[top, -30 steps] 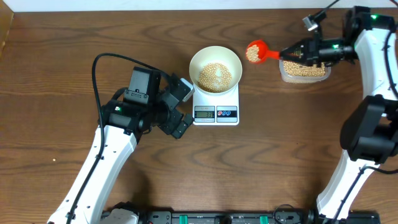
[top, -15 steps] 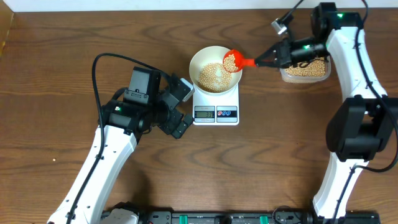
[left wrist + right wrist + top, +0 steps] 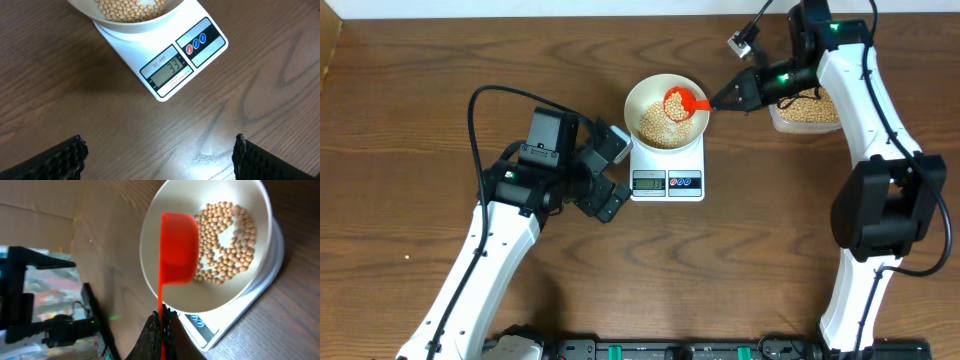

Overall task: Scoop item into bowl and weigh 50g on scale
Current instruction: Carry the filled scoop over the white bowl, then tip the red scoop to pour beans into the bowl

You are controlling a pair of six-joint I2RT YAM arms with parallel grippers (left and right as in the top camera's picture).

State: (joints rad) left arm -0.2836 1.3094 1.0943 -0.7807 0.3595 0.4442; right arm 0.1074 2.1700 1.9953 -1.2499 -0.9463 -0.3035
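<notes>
Beige-tan beans (image 3: 658, 125), small and round, lie heaped in the smooth white bowl (image 3: 633, 98). The bowl sits on the white rectangular scale (image 3: 667, 183), whose grey display reads 33. Above the bowl's inside a glossy red plastic scoop (image 3: 677, 102) is held upright with beans in it, its thin handle pinched tight in the right end effector (image 3: 728, 97). More beans fill the clear tub (image 3: 800, 127) under the right arm. The left end effector (image 3: 618, 174) hangs spread wide and holding nothing, just beside the scale, over the dark wood-grain bench (image 3: 770, 250).
</notes>
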